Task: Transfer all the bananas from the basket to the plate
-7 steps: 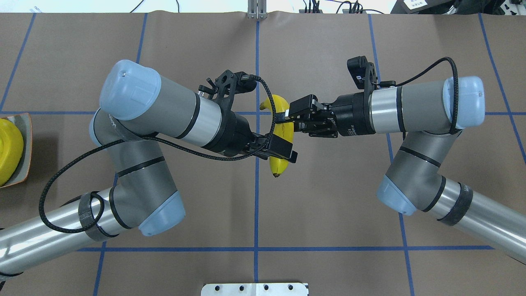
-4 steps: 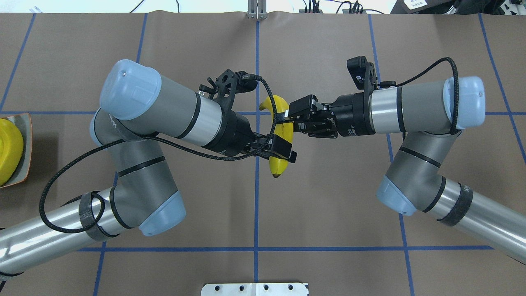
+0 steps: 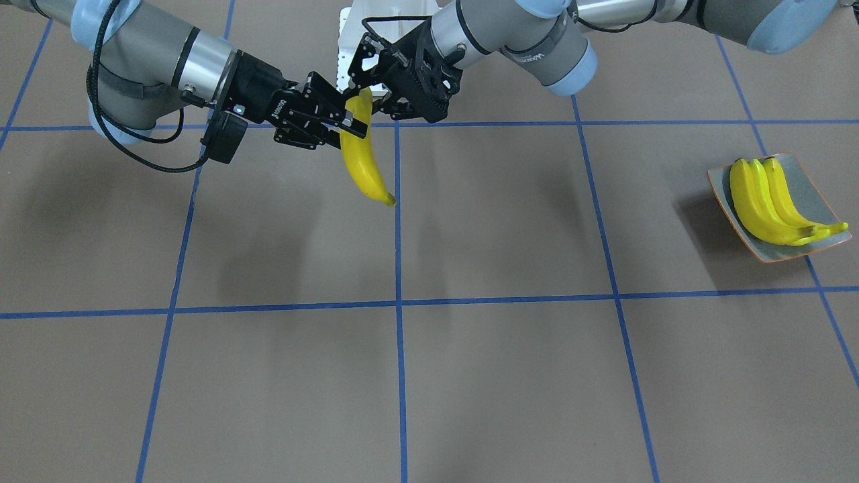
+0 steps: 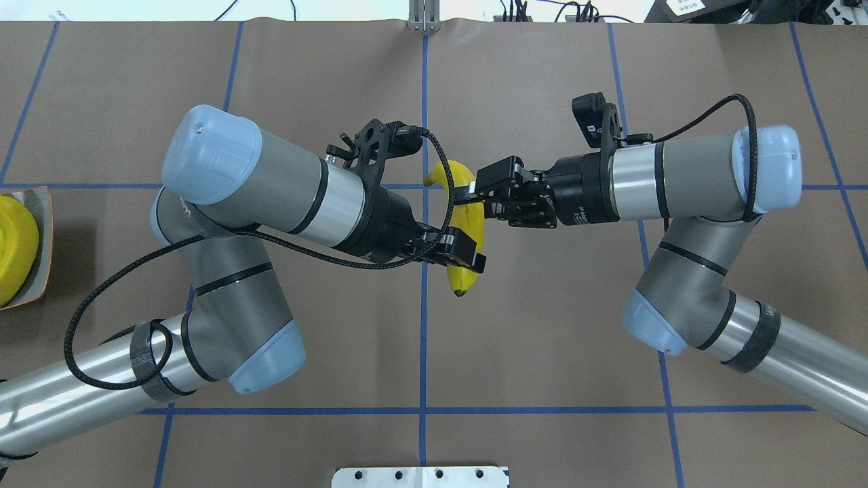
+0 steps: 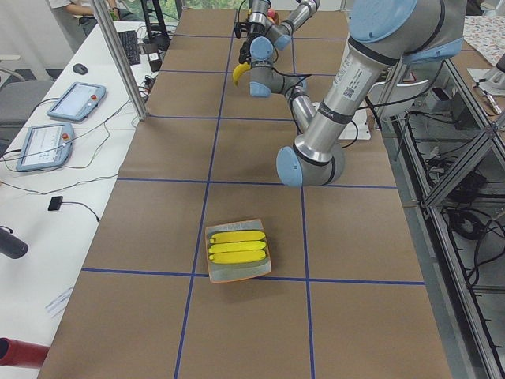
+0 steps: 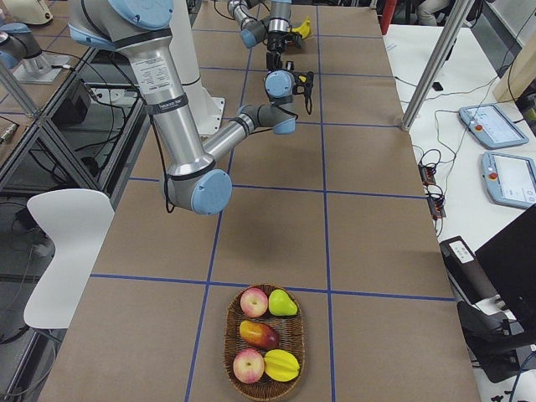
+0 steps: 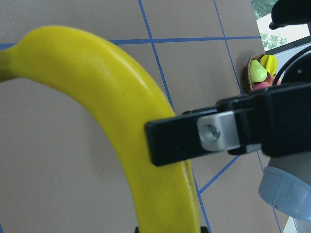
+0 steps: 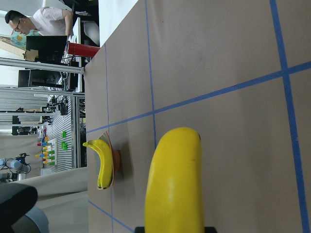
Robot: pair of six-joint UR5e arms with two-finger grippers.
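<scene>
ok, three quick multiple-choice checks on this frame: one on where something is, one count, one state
1. Where does the plate sit?
A) far out on the robot's left
B) far out on the robot's right
C) midway between the arms

2. How many bananas lie on the plate?
A) one
B) two
C) three

3. What state is the fourth banana in?
A) set down and let go
B) lying on the plate
C) clamped in mid-air by the left gripper and the right gripper

Answers:
1 A: the plate is at the left edge of the overhead view, the left arm's side.
2 C: the front-facing view shows three lying side by side in it.
3 C: each gripper's fingers close on it, and it hangs above its own shadow.
</scene>
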